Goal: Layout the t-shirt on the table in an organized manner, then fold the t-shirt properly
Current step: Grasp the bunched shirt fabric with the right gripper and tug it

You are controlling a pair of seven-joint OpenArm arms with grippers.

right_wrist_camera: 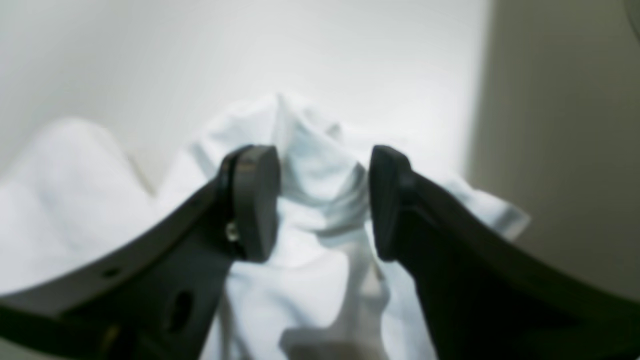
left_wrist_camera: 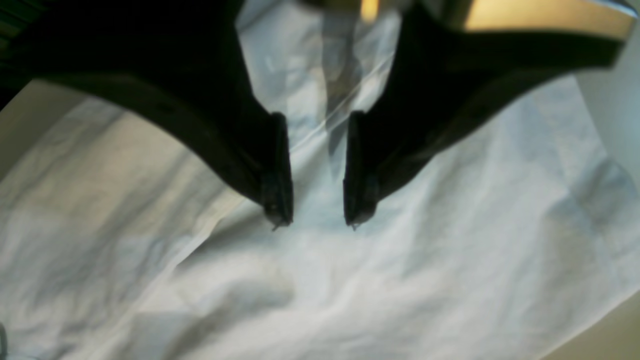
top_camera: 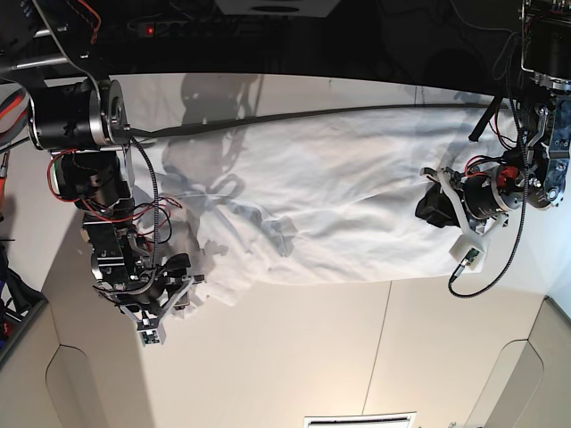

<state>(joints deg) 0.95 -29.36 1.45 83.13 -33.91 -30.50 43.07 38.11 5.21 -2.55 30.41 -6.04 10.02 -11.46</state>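
Note:
The white t-shirt (top_camera: 330, 196) lies spread lengthwise across the far half of the table (top_camera: 294, 357), wrinkled, with its left end bunched. My right gripper (top_camera: 174, 299) hovers at that bunched end. In the right wrist view its jaws (right_wrist_camera: 322, 200) stand open around a raised ridge of cloth (right_wrist_camera: 320, 165) without pinching it. My left gripper (top_camera: 433, 207) is at the shirt's right end. Seen from the left wrist, its fingertips (left_wrist_camera: 316, 220) are apart well above flat cloth (left_wrist_camera: 400, 260), holding nothing.
A thin dark seam (top_camera: 384, 330) crosses the bare near half of the table. A wrist camera in a white bracket is fixed to the left gripper. The table's far edge (top_camera: 268, 76) meets dark equipment. Both arm bases flank the shirt.

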